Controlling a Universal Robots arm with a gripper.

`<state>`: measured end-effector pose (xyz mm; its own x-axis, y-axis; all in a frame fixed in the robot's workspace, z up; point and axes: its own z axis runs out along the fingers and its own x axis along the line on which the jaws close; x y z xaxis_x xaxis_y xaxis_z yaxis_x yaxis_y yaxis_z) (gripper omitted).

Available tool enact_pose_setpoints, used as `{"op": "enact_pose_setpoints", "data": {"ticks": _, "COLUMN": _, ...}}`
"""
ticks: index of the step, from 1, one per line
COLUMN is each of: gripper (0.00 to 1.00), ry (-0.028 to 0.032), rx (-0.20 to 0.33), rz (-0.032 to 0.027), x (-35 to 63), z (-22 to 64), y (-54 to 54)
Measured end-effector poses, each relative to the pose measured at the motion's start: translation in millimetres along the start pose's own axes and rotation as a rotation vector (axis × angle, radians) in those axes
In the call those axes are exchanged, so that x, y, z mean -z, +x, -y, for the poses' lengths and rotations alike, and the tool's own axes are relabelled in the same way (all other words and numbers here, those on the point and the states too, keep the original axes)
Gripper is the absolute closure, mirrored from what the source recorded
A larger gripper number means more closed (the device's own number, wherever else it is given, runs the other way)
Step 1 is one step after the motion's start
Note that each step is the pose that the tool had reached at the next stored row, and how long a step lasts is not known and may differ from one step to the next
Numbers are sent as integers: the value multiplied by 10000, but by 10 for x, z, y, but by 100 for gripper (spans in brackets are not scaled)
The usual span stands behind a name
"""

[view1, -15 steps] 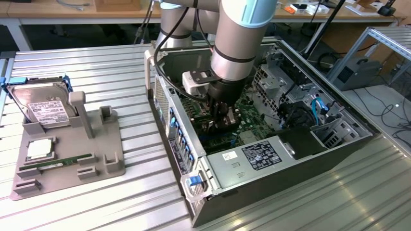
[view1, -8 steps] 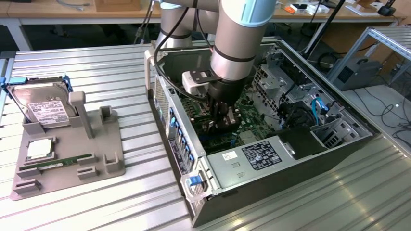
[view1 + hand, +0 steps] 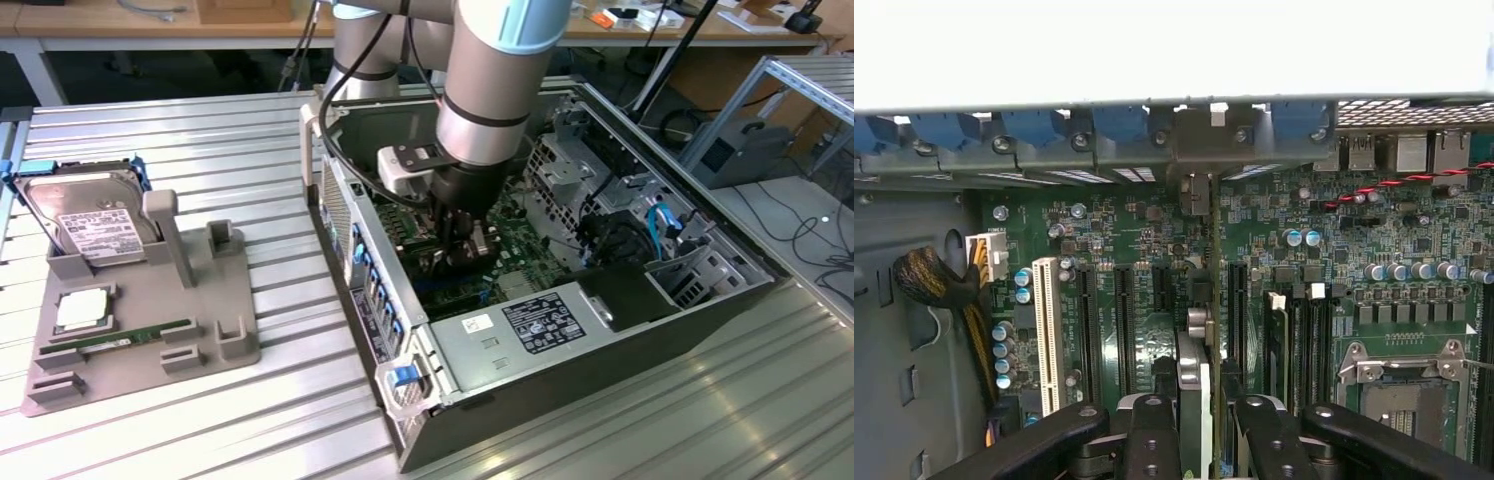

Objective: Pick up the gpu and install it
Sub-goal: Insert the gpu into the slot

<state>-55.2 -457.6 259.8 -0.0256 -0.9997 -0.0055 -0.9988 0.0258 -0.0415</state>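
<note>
Here the gpu (image 3: pixel 1197 400) is standing on edge between the gripper's (image 3: pixel 1199 425) black fingers (image 3: pixel 1154 435), seen edge-on in the wrist view as a thin card with a silver part near its middle. The fingers are closing on it from both sides, so the pincer is gripping the card. The card is lining up over the motherboard (image 3: pixel 1154 250), among the long black expansion slots (image 3: pixel 1124 320), with its far end running toward the silver bracket opening at the case's rear wall; whether it is fully seated in a slot cannot be told.

In the exterior view the gripper (image 3: pixel 461 245) is reaching down inside the open computer case (image 3: pixel 534 330), lying on its side on the ribbed metal table (image 3: pixel 200 130). The robot arm (image 3: pixel 487 90) is coming in from twelve o'clock of the case. The gpu itself is hard to make out there, hidden below the wrist.

Around the card in the wrist view, a white slot (image 3: pixel 1046 320) is sitting at about nine o'clock, a bundle of yellow and black wires (image 3: pixel 939 285) further out the same way, and the processor socket (image 3: pixel 1399 385) at about three o'clock.

At nine o'clock of the case in the exterior view, well apart from it, a grey holder tray (image 3: pixel 147 340) is carrying a silver hard drive (image 3: pixel 87 220) standing upright, a memory stick (image 3: pixel 114 340) lying flat, and a small square chip (image 3: pixel 80 310).
</note>
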Motion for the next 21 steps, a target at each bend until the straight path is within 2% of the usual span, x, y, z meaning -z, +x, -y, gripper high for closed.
{"op": "enact_pose_setpoints", "data": {"ticks": 21, "gripper": 73, "ry": -1, "rx": 23, "rz": 3, "x": -39, "z": -2, "y": -16}}
